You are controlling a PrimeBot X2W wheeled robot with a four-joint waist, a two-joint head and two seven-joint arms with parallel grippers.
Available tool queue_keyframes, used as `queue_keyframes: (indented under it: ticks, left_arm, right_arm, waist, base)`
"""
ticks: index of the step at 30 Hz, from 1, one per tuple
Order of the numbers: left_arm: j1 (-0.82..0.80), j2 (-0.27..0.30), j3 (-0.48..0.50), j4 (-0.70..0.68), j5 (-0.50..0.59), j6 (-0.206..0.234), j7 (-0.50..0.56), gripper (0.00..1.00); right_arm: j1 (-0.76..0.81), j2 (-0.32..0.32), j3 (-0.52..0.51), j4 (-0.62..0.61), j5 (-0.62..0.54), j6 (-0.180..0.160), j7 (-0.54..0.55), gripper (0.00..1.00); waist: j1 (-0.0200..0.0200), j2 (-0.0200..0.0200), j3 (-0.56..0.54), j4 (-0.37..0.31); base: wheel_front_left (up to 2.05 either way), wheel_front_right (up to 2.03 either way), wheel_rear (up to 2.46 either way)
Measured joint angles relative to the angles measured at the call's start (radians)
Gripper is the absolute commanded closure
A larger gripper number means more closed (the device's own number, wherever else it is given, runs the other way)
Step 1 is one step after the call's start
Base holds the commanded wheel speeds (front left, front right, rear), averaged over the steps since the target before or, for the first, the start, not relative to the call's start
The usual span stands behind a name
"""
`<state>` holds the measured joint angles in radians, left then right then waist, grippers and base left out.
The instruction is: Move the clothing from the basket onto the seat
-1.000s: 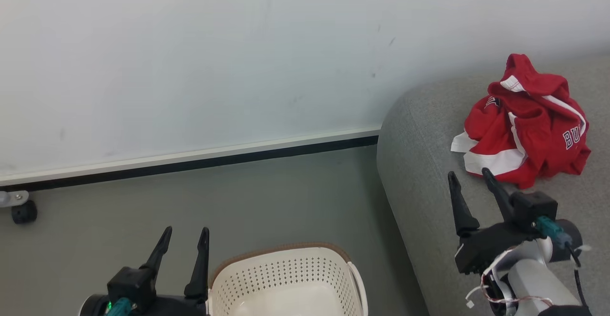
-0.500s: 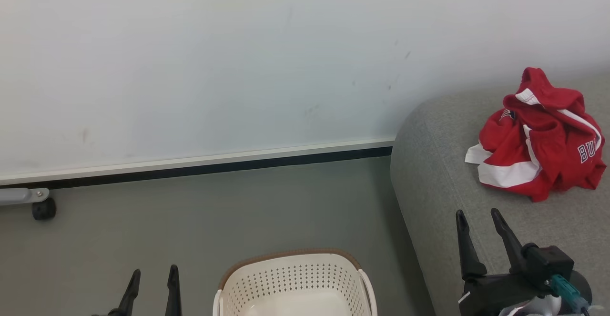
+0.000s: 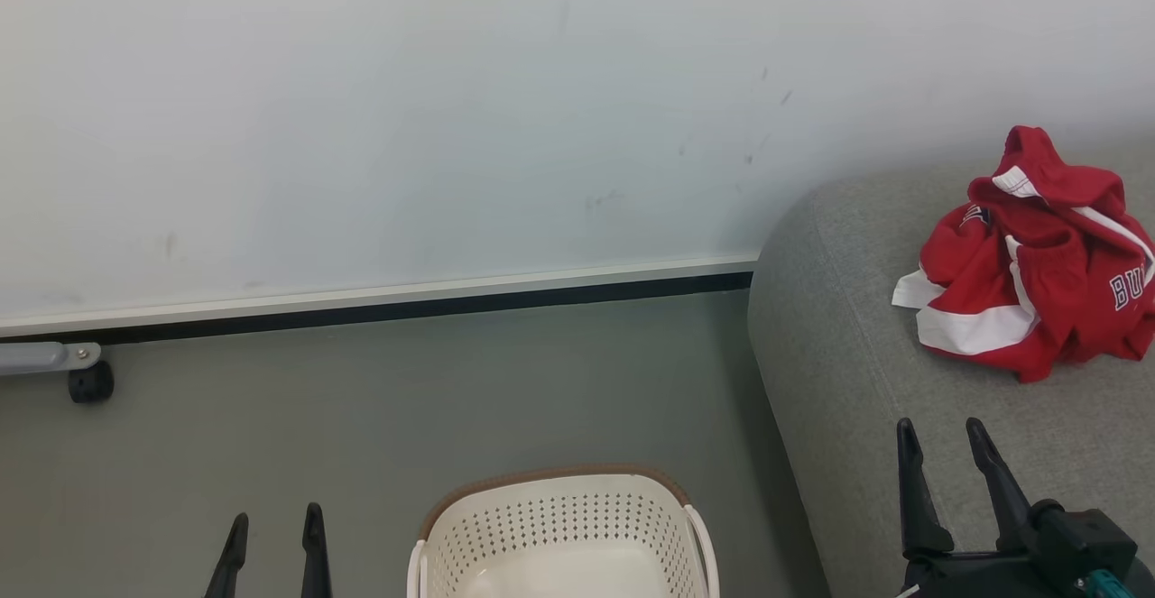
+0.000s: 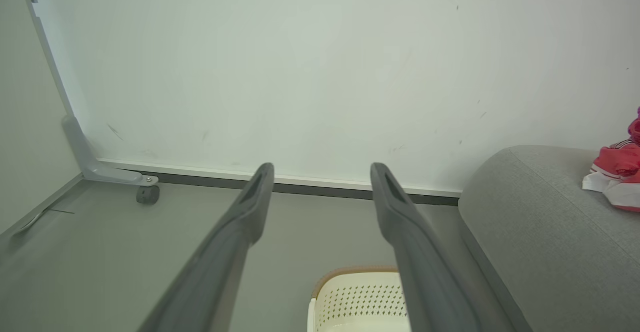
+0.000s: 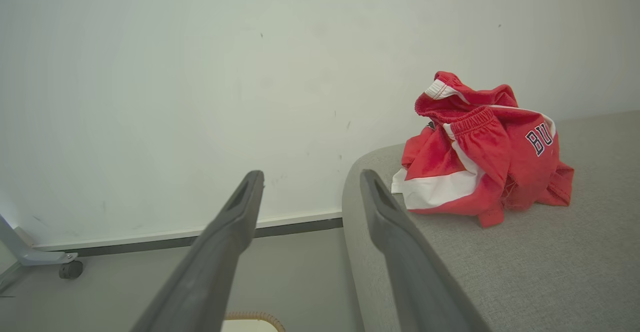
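**Red clothing (image 3: 1038,291) heaped on the seat (image 3: 857,418)**

Crumpled pile with white panels showing and dark letters "BU" on one fold. It lies on the grey upholstery near the seat's rounded end, close to the pale wall (image 3: 451,111). The basket (image 3: 559,526) stands on the grey floor (image 3: 451,400) beside the seat, well apart from the pile. Right gripper (image 3: 940,428) hovers over the cushion short of the clothing, fingers spread, grasping nothing. Left gripper (image 3: 276,517) hangs over the floor just left of the basket, fingers parted, nothing between them. Small black caster (image 3: 90,381) at the wall's base, far left.
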<state>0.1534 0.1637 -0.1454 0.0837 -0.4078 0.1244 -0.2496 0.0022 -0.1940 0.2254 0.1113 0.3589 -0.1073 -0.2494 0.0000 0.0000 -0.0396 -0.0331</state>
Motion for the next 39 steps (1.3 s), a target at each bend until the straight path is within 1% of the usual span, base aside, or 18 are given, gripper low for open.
queue_keyframes:
  ticks: [2, 13, 29, 30, 35, 39]
  left_arm:
    - [0.0, -0.004, 0.003, -0.005, 0.005, 0.0, 0.0, 0.0]
    - [0.0, -0.015, 0.009, -0.027, 0.037, 0.0, 0.0, 0.0]
    - [-0.001, -0.022, 0.014, -0.034, 0.05, 0.0, 0.0, 0.0]
    - [-0.001, -0.022, 0.014, -0.035, 0.052, 0.0, 0.0, 1.0]
    - [0.006, -0.034, 0.006, 0.017, 0.049, -0.001, 0.002, 1.0]
    - [0.01, -0.039, 0.01, 0.027, 0.028, -0.011, 0.012, 1.0]
  right_arm:
    - [0.008, 0.001, -0.003, -0.018, -0.004, -0.007, 0.0, 0.0]
    - [0.026, 0.003, -0.025, -0.071, -0.026, -0.008, 0.0, 0.0]
    - [0.028, 0.005, -0.052, -0.082, -0.034, -0.016, 0.0, 0.0]
    - [0.028, 0.006, -0.053, -0.081, -0.034, -0.016, 0.0, 1.0]
    - [0.053, 0.025, -0.042, -0.027, -0.034, -0.016, 0.003, 1.0]
    - [0.059, 0.029, -0.051, -0.016, -0.016, -0.009, 0.012, 1.0]
  waist:
    - [0.0, 0.0, 0.003, -0.002]
    - [0.0, 0.0, 0.018, -0.012]
    - [0.0, 0.0, 0.03, -0.003]
    - [0.0, 0.0, 0.03, -0.003]
    - [0.0, 0.0001, 0.03, -0.002]
    - [0.0, 0.0, 0.031, -0.001]
  base:
    - [0.0, 0.0, 0.0]
    - [0.0, 0.0, 0.0]
    - [0.0, 0.0, 0.0]
    - [0.0, 0.0, 0.0]
    - [0.0, 0.0, 0.0]
    - [0.0, 0.0, 0.0]
